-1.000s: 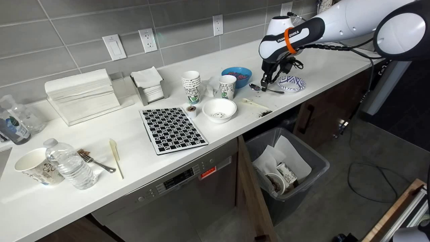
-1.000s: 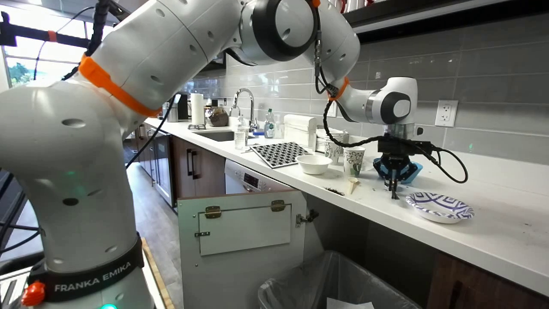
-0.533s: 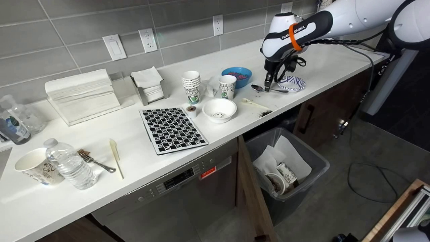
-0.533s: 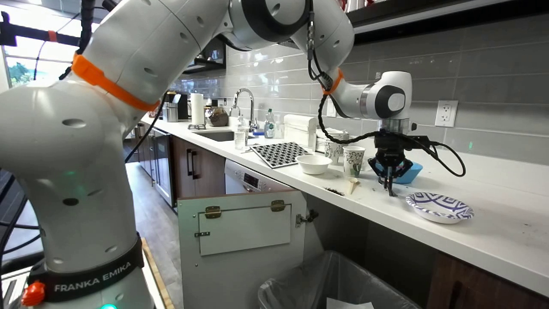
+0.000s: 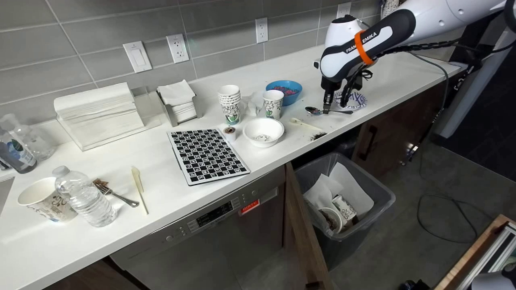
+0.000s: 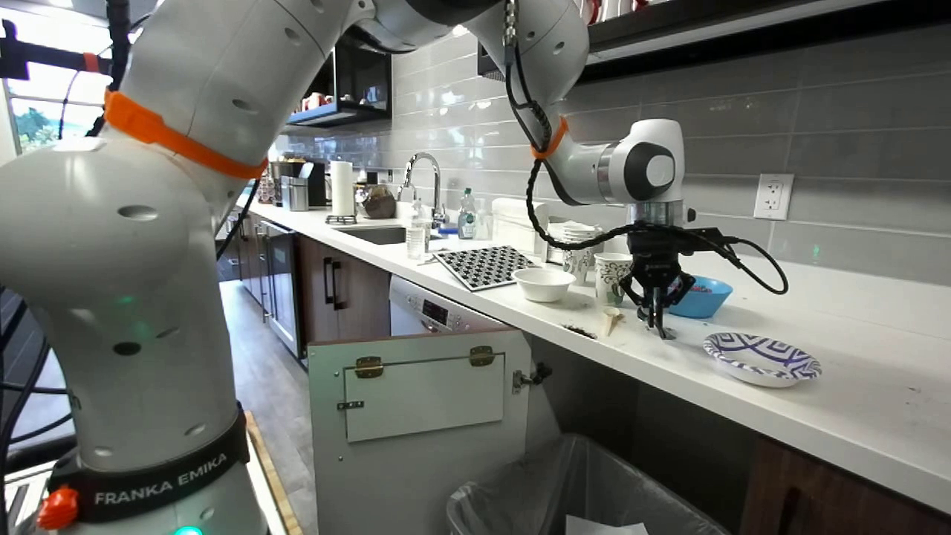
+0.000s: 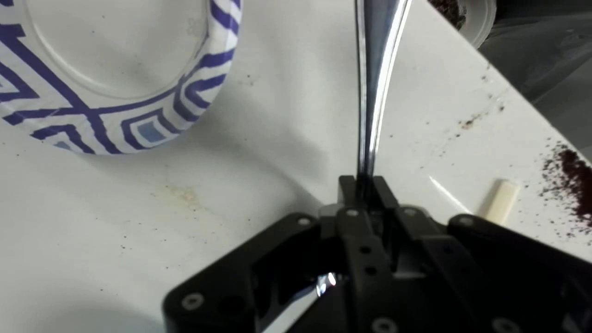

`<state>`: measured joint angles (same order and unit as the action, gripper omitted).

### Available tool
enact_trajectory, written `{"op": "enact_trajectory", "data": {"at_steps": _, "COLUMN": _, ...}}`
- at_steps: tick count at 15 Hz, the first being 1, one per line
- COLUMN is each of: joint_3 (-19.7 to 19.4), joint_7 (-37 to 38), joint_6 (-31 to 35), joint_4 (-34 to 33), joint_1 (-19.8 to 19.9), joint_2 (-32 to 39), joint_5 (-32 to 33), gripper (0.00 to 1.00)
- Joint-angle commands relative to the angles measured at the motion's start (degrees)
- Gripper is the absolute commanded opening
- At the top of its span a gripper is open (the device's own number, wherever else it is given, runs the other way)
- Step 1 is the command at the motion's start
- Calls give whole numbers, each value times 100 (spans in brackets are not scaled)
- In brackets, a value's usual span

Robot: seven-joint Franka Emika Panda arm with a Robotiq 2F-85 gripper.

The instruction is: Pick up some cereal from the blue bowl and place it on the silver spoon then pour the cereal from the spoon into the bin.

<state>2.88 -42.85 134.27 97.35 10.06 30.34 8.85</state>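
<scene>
In an exterior view, your arm (image 5: 379, 44) reaches in from the upper right, where it is cut off; its forearm slopes down to a bent wrist, and the end effector (image 5: 326, 111) points down at the desk (image 5: 149, 157). The spoon (image 5: 313, 110) is in its grip, the head on the side of the blue bowl (image 5: 291, 100) and the handle on the side of the plate (image 5: 358, 100). The head is too small for you to tell what it carries. A cup (image 5: 273, 105) hides part of the blue bowl, the arm part of the plate. The bin (image 5: 350, 243) stands below the desk's edge.

In an exterior view, the arm's base (image 6: 148, 446) rises at the left; the arm arches over, its top cut off, and ends in the upright end effector. That overlaps the blue bowl; you can hardly make out the spoon, and the bottom edge crops the bin.

In the wrist view, you see the fingers (image 7: 347, 189) almost together, pinching the spoon's handle. The handle leaves through the top edge, while the end effector hides most of the rest. The plate is cropped at upper left; a pale blue patch (image 7: 101, 321) at lower left is too blurred to name. Whether the spoon touches the desk, you cannot tell.
</scene>
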Motion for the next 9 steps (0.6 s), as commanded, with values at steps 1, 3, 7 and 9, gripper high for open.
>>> {"op": "enact_trajectory", "data": {"at_steps": 1, "joint_3": -65, "joint_7": -187, "joint_6": 432, "joint_4": 878, "joint_1": -41, "joint_2": -585, "joint_5": 112, "gripper": 2}}
{"op": "enact_trajectory", "data": {"at_steps": 3, "joint_3": -63, "joint_7": -341, "joint_6": 552, "joint_4": 1159, "joint_1": -19, "joint_2": -784, "joint_5": 97, "gripper": 2}}
{"op": "enact_trajectory", "data": {"at_steps": 7, "joint_3": -168, "joint_7": -515, "joint_6": 462, "joint_4": 1580, "joint_1": -86, "joint_2": -1132, "joint_5": 251, "gripper": 2}}
{"op": "enact_trajectory", "data": {"at_steps": 9, "joint_3": -229, "joint_7": -548, "joint_6": 365, "joint_4": 1712, "joint_1": -141, "joint_2": -1244, "joint_5": 412, "gripper": 2}}
